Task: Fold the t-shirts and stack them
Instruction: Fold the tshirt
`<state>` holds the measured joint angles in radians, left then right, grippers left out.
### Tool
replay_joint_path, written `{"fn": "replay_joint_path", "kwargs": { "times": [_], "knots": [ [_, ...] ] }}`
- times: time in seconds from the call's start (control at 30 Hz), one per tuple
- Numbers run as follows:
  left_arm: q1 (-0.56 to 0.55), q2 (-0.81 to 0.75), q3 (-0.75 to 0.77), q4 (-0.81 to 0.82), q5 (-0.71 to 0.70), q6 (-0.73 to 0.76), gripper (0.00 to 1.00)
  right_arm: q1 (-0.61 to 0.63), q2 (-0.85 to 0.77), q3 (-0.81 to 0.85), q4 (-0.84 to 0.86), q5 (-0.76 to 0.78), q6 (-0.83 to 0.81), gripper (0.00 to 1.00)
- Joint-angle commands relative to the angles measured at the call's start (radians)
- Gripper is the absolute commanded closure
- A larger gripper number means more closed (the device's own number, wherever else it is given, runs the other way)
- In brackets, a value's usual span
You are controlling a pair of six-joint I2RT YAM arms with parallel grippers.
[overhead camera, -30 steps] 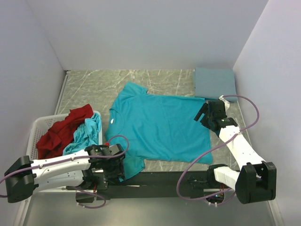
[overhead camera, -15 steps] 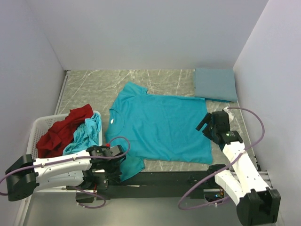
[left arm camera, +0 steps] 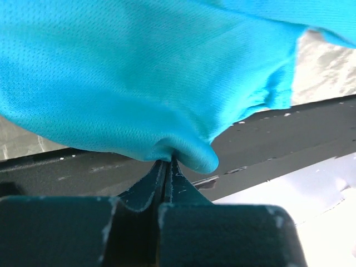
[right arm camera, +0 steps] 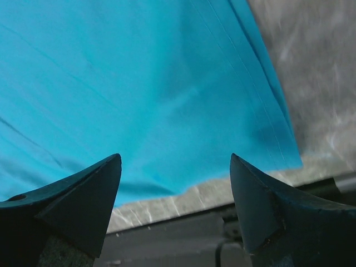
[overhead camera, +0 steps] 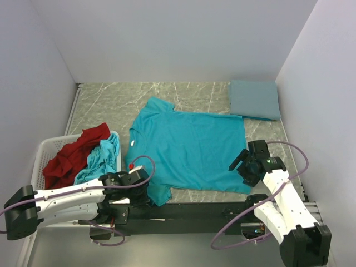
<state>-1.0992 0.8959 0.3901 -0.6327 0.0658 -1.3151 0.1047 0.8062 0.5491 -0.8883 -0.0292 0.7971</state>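
Observation:
A bright teal t-shirt (overhead camera: 189, 147) lies spread flat on the marble table, neck to the left. My left gripper (overhead camera: 146, 192) is at its near-left sleeve by the table's front edge. In the left wrist view its jaws (left arm camera: 167, 164) are shut on a pinch of the teal fabric (left arm camera: 144, 83). My right gripper (overhead camera: 242, 167) hovers open over the shirt's near-right hem corner. In the right wrist view that gripper (right arm camera: 175, 158) has its fingers wide apart above the hem (right arm camera: 167, 111), with nothing between them.
A folded grey-blue t-shirt (overhead camera: 255, 99) lies at the back right corner. The white lattice basket (overhead camera: 44, 150) at the left holds a red t-shirt (overhead camera: 75, 153) and another teal one (overhead camera: 100, 158). A black rail (overhead camera: 194, 210) runs along the table's front edge. Walls close in on three sides.
My left gripper has shut on the teal sleeve. My right arm has drawn back from the shirt's right edge towards its near-right hem corner.

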Motion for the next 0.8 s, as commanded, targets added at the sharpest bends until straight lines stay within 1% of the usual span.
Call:
{"fn": "replay_joint_path", "kwargs": {
  "times": [0.0, 0.07, 0.13, 0.27, 0.37, 0.43, 0.5, 0.53, 0.67, 0.73, 0.77],
  "knots": [
    [-0.002, -0.04, 0.007, 0.028, -0.043, 0.034, 1.0, 0.0, 0.028, -0.023, -0.09, -0.046, 0.036, 0.16],
    [-0.002, -0.057, 0.003, 0.03, -0.053, 0.037, 1.0, 0.0, 0.036, -0.053, -0.089, -0.078, 0.057, 0.19],
    [-0.001, -0.058, 0.007, 0.03, -0.057, 0.042, 1.0, 0.0, 0.053, -0.064, -0.098, -0.077, 0.065, 0.2],
    [-0.001, -0.043, 0.035, 0.021, -0.063, 0.066, 1.0, 0.0, 0.097, -0.066, -0.104, -0.097, 0.053, 0.27],
    [-0.002, -0.026, 0.049, 0.019, -0.063, 0.083, 1.0, 0.0, 0.111, -0.058, -0.11, -0.095, 0.051, 0.34],
    [-0.001, -0.017, 0.052, 0.027, -0.063, 0.091, 1.0, 0.0, 0.125, -0.063, -0.1, -0.09, 0.053, 0.42],
    [-0.001, -0.018, 0.05, 0.027, -0.063, 0.091, 1.0, 0.0, 0.14, -0.061, -0.083, -0.077, 0.053, 0.47],
    [-0.002, -0.023, 0.049, 0.027, -0.086, 0.091, 1.0, 0.0, 0.157, -0.061, -0.077, -0.063, 0.053, 0.49],
    [0.001, -0.038, 0.053, 0.015, -0.103, 0.089, 1.0, -0.002, 0.192, -0.035, -0.069, -0.02, 0.053, 0.53],
    [0.004, -0.043, 0.056, 0.007, -0.109, 0.088, 1.0, 0.001, 0.203, -0.035, -0.064, -0.017, 0.054, 0.6],
    [0.007, -0.045, 0.061, 0.004, -0.113, 0.088, 1.0, -0.002, 0.206, -0.032, -0.066, -0.014, 0.047, 0.6]
  ]
}}
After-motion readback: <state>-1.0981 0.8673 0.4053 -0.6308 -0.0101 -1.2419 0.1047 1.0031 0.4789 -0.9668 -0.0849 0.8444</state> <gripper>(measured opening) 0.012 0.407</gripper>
